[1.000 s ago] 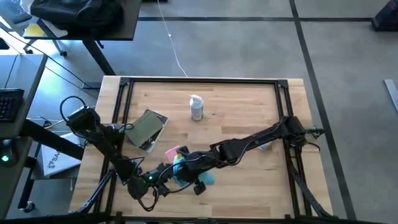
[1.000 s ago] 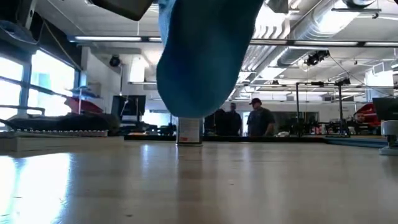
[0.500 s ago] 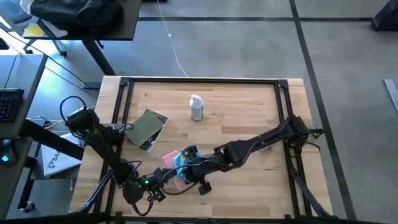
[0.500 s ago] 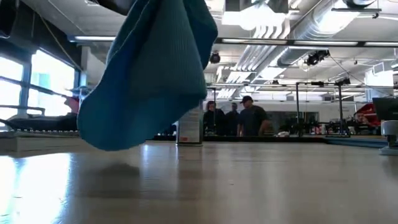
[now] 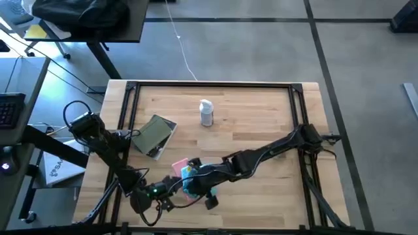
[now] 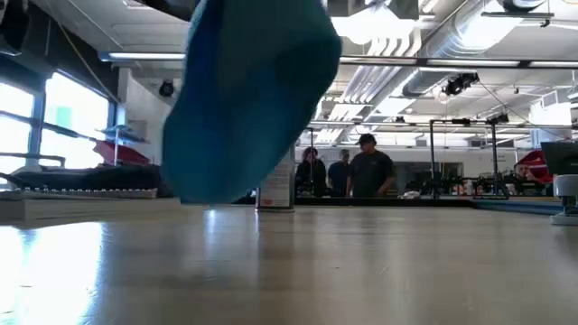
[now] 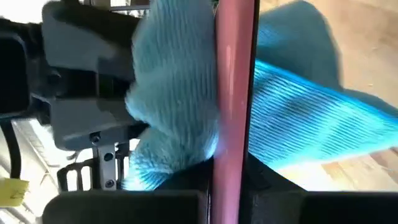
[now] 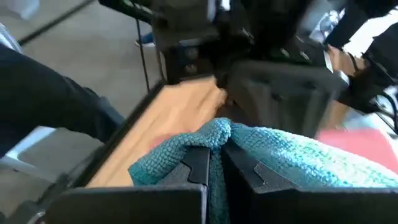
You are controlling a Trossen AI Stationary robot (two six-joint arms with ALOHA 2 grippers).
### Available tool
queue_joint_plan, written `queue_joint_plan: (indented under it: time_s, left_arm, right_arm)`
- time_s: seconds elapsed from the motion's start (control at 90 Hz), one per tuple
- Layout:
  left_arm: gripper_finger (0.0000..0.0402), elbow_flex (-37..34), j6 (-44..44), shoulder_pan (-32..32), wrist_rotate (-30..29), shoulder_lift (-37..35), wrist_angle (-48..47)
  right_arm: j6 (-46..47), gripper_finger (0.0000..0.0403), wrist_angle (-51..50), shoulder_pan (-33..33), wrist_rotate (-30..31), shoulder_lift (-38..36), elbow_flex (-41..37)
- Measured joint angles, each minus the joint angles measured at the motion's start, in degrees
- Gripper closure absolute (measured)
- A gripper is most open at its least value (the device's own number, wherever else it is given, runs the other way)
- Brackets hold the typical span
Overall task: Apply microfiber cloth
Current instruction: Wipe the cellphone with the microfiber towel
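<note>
— How far along is it?

— The right gripper [image 8: 214, 163] is pinching the cloth [image 8: 273, 158] between its fingers and holding it up off the table [image 5: 261, 111], near the front edge. The left gripper [image 7: 227, 186] is gripping a flat pink thing [image 7: 234, 93] on edge, and the cloth is pressing against that thing's side. So the applying seems to be under way; how much wiping is left, I cannot tell.

— And against a half second ago?

— The right gripper is sitting slightly nearer the front edge. The cloth, then flared out sideways, is now hanging as a fuller, rounder bunch. The bottle [image 5: 206, 113] and the green pouch [image 5: 154, 135] are staying put.
</note>
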Motion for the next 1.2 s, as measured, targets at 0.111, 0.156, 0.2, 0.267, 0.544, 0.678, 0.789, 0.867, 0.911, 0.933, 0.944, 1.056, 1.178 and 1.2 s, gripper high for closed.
queue_joint_plan:
  time_s: [0.111,0.156,0.2,0.267,0.544,0.678,0.789,0.867,0.911,0.933,0.944,1.056,1.178,1.2]
  left_arm:
    - [0.0393,0.0,1.2,-0.2,-0.3,0.0,1.1]
    - [0.0394,0.0,1.2,-0.4,-0.3,-0.2,1.3]
    - [0.0394,0.0,1.2,-0.7,-0.8,-0.4,1.3]
    - [0.0394,0.1,0.8,-0.8,-1.5,-0.5,1.9]
    - [0.0394,0.9,0.0,-2.3,-1.1,-2.4,3.6]
    - [0.0394,2.8,0.4,-3.1,-1.0,-2.6,3.4]
    - [0.0394,4.0,0.7,-3.2,-0.3,-2.6,3.3]
    - [0.0394,4.2,0.7,-3.1,-0.3,-2.6,3.1]
    - [0.0394,4.6,0.8,-3.2,-0.5,-2.5,2.7]
    - [0.0395,4.7,0.9,-3.3,-0.5,-2.4,2.4]
    - [0.0395,4.8,0.9,-3.4,-0.4,-2.4,2.3]
    - [0.0395,5.9,1.1,-4.6,0.0,-2.2,2.2]
    - [0.0395,7.6,1.5,-6.2,0.3,-2.3,1.6]
    - [0.0395,8.0,1.6,-6.5,0.3,-2.3,1.6]
  right_arm:
    - [1.6,0.0403,0.5,1.2,-2.1,0.1,0.0]
    - [2.3,0.0403,0.8,1.7,-3.1,0.1,0.0]
    - [2.8,0.0403,0.7,2.2,-3.4,-0.1,0.0]
    - [3.2,0.0403,-1.1,2.7,-3.8,-0.6,0.0]
    - [2.9,0.0403,-8.5,3.9,4.9,-9.2,0.0]
    - [1.3,0.0403,-8.2,3.9,7.1,-10.5,-0.1]
    - [-0.3,0.0403,-4.2,3.1,8.7,-10.2,0.0]
    - [0.0,0.0403,-0.8,2.3,7.7,-8.2,0.0]
    - [0.0,0.0403,0.8,1.9,5.7,-6.8,0.0]
    - [0.0,0.0403,1.8,1.9,5.0,-6.2,-0.1]
    - [0.0,0.0403,2.2,1.9,4.7,-5.9,-0.1]
    - [-0.6,0.0403,6.3,2.0,3.4,-4.1,0.1]
    - [-1.9,0.0403,12.3,2.7,0.4,-2.4,0.2]
    - [-1.9,0.0403,13.6,2.8,-0.2,-2.3,0.2]
